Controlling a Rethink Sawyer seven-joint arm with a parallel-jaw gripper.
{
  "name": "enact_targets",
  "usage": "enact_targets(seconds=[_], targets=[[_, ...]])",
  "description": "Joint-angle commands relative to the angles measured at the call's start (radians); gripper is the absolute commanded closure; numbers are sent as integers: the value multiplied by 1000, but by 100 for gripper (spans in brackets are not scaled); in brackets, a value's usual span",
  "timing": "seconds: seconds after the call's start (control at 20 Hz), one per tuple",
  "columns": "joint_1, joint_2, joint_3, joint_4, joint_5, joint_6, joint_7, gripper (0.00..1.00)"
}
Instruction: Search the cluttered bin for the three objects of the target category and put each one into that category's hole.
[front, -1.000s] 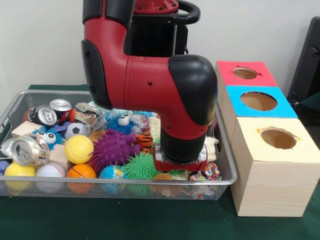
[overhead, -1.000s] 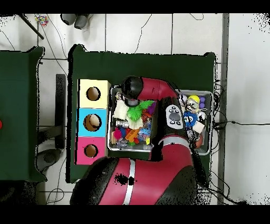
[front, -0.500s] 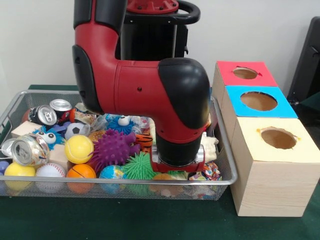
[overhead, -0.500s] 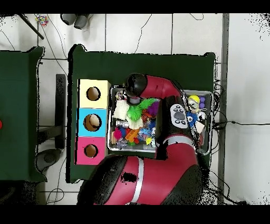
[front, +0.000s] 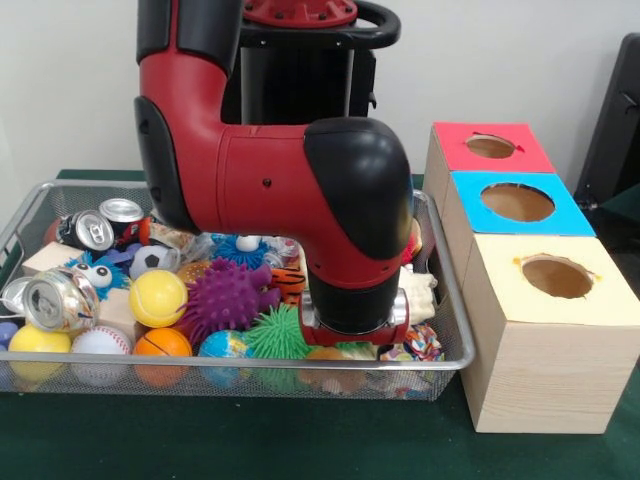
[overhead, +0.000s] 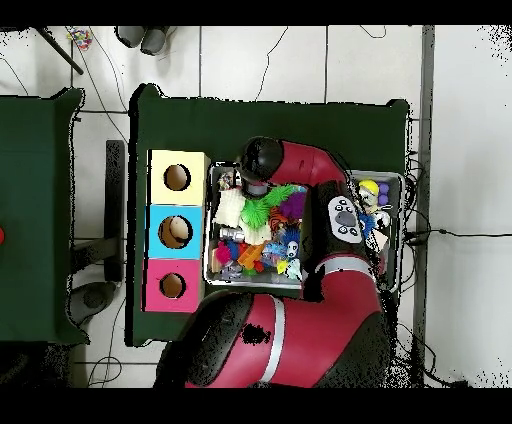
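Observation:
A wire bin (front: 240, 365) holds a heap of toys, balls and cans. My arm reaches down into its right end, and the gripper (front: 350, 345) is sunk among the toys beside a green spiky ball (front: 280, 333) and a rope toy (front: 420, 345); its tip is hidden. To the right stand three wooden boxes with round holes: red (front: 490, 147), blue (front: 517, 202) and pale yellow (front: 556, 276). From above, the wrist (overhead: 258, 160) hangs over the bin's end nearest the yellow box (overhead: 178, 177).
A purple spiky ball (front: 228, 297), yellow tennis ball (front: 158, 297), small basketball (front: 162, 343), baseball (front: 100, 342) and crushed cans (front: 60, 300) fill the bin's left half. A white plush (front: 420, 295) lies against the right wall. The bin's rim stands close to the boxes.
In the front view the arm's upper links have swung left and the wrist has edged slightly left within the bin. In the overhead view the elbow has moved right, uncovering more toys.

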Motion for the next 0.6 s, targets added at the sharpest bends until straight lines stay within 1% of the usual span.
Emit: enact_targets(seconds=[0.05,0.15,0.25,0.6], targets=[[-33,-9,123,-135,-14,-92,-90,0],[-34,-6,124,-134,-19,-96,-89,0],[-30,-12,123,-135,-22,-76,-90,0],[-20,-26,118,-130,-31,-100,-79,0]])
